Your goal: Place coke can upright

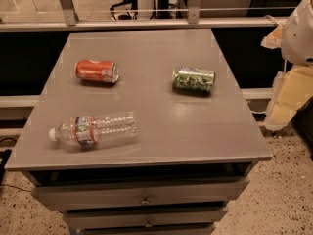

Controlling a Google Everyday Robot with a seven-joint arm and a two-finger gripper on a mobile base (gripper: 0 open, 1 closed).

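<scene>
In the camera view, a small red-orange aluminium coke can [97, 71] with white markings lies on its side at the far left of a flat grey table [161, 126], its silver top facing right. To its right, well apart, a green patterned can [193, 80] also lies on its side. Near the front left edge a clear plastic bottle [93, 129] with a white cap and a banded label lies flat, cap pointing left. Grey drawers [145, 192] with small knobs sit beneath the tabletop. The cream-coloured gripper [286, 99] hangs under the white arm [299, 31] at the right edge, beside the table and well away from the coke can; it is fully open, and all three containers rest on the table.
</scene>
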